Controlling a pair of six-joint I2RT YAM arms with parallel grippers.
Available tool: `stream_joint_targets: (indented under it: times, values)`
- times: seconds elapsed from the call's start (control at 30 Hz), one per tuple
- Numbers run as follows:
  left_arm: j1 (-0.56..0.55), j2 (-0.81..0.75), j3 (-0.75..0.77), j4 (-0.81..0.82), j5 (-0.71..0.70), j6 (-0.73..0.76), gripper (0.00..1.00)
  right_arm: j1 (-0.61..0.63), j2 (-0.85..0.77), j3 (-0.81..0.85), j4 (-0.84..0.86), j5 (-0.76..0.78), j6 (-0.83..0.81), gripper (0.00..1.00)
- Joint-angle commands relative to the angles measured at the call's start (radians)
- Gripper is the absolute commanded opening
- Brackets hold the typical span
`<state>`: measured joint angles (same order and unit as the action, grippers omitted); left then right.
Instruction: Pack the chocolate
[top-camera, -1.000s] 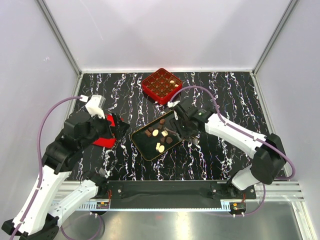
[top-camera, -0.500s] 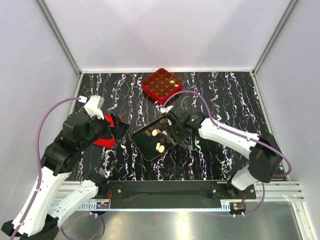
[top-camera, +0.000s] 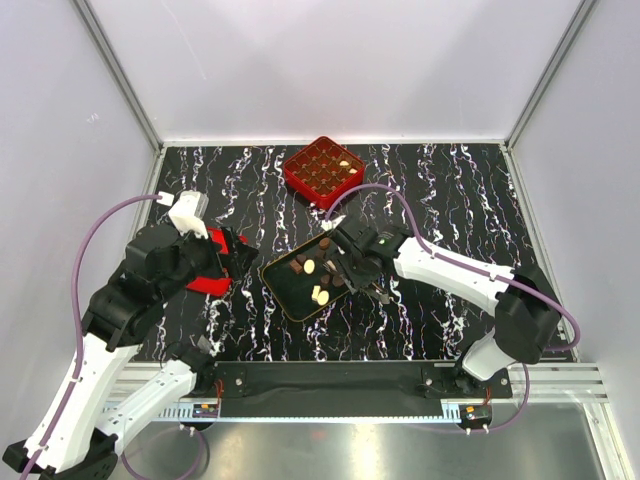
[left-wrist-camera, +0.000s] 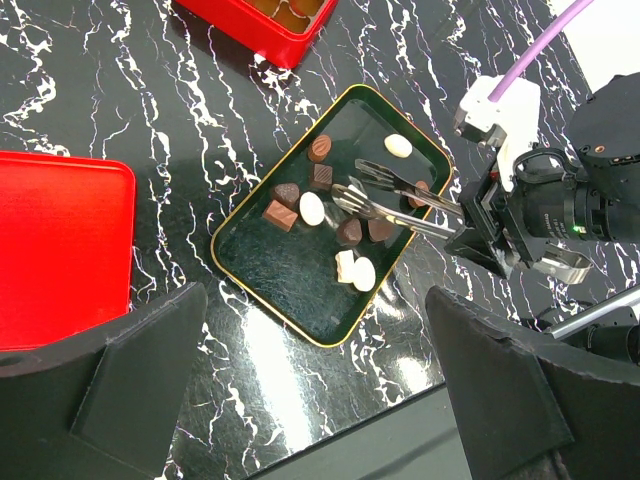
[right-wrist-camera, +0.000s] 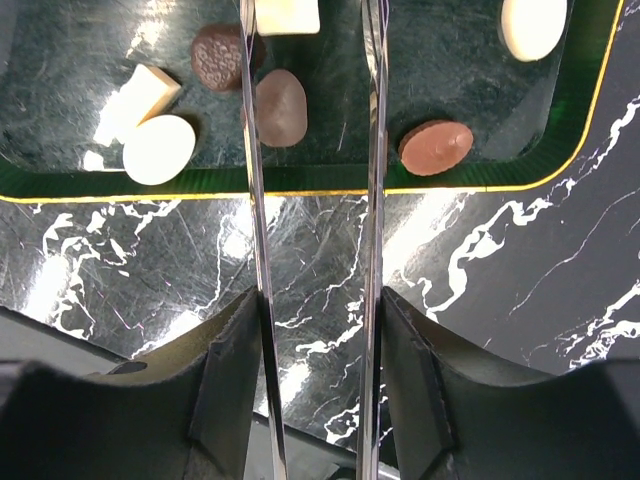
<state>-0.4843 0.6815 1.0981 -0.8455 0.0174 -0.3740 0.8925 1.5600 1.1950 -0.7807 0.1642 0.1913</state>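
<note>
Left jaws wide apart; right jaws tight on tongs (left-wrist-camera: 352, 204) over five cream, seven brown chocolates (left-wrist-camera: 312, 208)

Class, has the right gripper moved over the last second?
Yes. The right gripper, holding tongs, moved left, farther over the black tray.

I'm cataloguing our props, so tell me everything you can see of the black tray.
The tray is a shallow rounded rectangle, glossy dark inside with a greenish sheen and a thin gold rim. It lies flat and diagonal on the marbled table. Roughly ten loose chocolates, brown and cream, sit in it; one end is bare. Metal tongs held by the right gripper extend over it; whether they touch it cannot be told.
</note>
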Motion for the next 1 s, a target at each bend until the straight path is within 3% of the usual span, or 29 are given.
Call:
stream_joint_targets:
  times: [0.0, 0.23, 0.4, 0.6, 0.73, 0.87, 0.97]
  values:
    - [0.004, -0.002, 0.013, 0.020, -0.011, -0.002, 0.99, 0.017, -0.005, 0.011, -0.014, 0.012, 0.002, 0.54]
    - [0.004, -0.002, 0.009, 0.022, -0.008, -0.006, 0.99, 0.023, 0.000, -0.009, -0.009, 0.029, -0.003, 0.50]
    - [0.004, 0.009, 0.013, 0.029, -0.005, -0.005, 0.99, 0.023, -0.028, 0.072, -0.052, 0.075, -0.004, 0.43]
    - [0.004, 0.032, 0.026, 0.037, -0.014, 0.017, 0.99, 0.023, -0.015, 0.271, -0.143, 0.156, -0.022, 0.39]
    - [0.004, 0.044, 0.031, 0.049, -0.039, 0.023, 0.99, 0.000, 0.073, 0.459, -0.118, 0.296, -0.078, 0.38]
    - [0.004, 0.043, 0.037, 0.060, -0.040, 0.023, 0.99, -0.061, 0.222, 0.650, -0.005, 0.380, -0.167, 0.37]
    - [0.004, 0.043, 0.036, 0.069, -0.037, 0.024, 0.99, -0.127, 0.337, 0.768, 0.113, 0.362, -0.243, 0.38]
